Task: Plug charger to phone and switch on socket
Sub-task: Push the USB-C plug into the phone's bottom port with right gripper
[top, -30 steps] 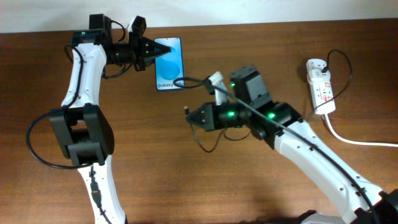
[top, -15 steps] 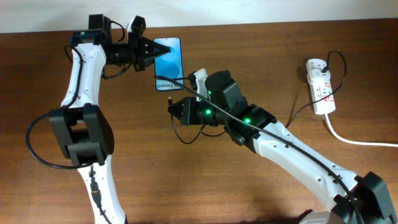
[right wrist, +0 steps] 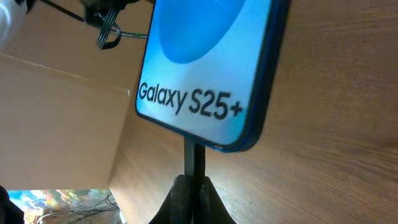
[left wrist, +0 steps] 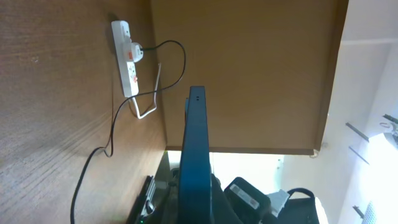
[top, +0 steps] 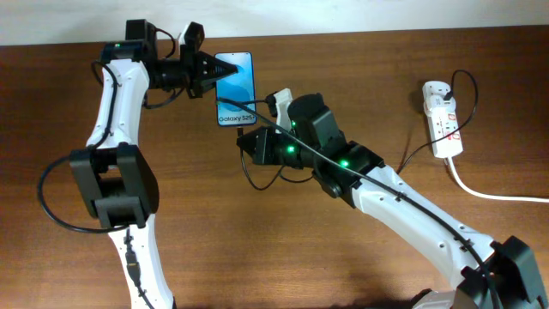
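The phone [top: 238,90] has a lit blue screen reading "Galaxy S25+" and is held above the table at the back left. My left gripper [top: 208,70] is shut on its left edge; the left wrist view shows the phone [left wrist: 196,155] edge-on between the jaws. My right gripper [top: 246,142] is shut on the charger plug [right wrist: 194,158], just below the phone's bottom edge. In the right wrist view the plug tip meets the bottom edge of the phone [right wrist: 205,81]; whether it is inserted cannot be told. The thin black charger cable [top: 257,182] loops under the right gripper [right wrist: 194,190].
The white socket [top: 442,116] with red switches lies at the far right, with a plug in its top outlet and a thick white cord [top: 489,193] trailing right. It also shows in the left wrist view [left wrist: 126,59]. The right arm stretches diagonally across the table.
My right gripper has carried the plug left and then up to the phone's bottom edge. The phone and left gripper have shifted slightly to the right.
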`<state>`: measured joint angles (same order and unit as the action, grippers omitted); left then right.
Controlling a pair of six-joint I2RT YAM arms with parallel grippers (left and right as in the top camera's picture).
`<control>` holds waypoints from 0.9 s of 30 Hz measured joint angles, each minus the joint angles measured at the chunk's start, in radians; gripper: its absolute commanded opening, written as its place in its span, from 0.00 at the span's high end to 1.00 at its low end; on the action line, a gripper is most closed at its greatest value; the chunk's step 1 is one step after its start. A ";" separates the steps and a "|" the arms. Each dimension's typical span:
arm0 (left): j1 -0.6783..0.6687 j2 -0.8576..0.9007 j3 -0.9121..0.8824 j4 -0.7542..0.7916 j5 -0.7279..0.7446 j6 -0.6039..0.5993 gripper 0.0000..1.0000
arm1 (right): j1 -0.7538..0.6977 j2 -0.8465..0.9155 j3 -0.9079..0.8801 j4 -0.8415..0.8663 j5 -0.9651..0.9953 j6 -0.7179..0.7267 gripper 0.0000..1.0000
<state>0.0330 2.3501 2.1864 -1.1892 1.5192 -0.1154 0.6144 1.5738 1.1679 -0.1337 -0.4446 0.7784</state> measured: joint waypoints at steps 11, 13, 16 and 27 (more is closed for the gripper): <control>0.000 0.000 0.000 0.007 0.003 0.000 1.00 | -0.003 0.001 0.000 0.001 -0.054 0.000 0.96; 0.000 0.000 0.000 0.030 -0.001 0.004 1.00 | -0.003 0.001 0.000 -0.012 -0.062 -0.002 0.96; 0.000 0.000 0.000 0.031 -0.005 0.004 1.00 | -0.003 0.001 0.000 -0.011 -0.073 -0.020 0.96; -0.006 0.000 0.000 0.034 -0.008 0.004 1.00 | -0.029 0.001 0.000 -0.015 -0.072 -0.023 0.96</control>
<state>0.0273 2.3501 2.1864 -1.1553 1.5112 -0.1116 0.5850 1.5745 1.1675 -0.1486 -0.5171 0.7551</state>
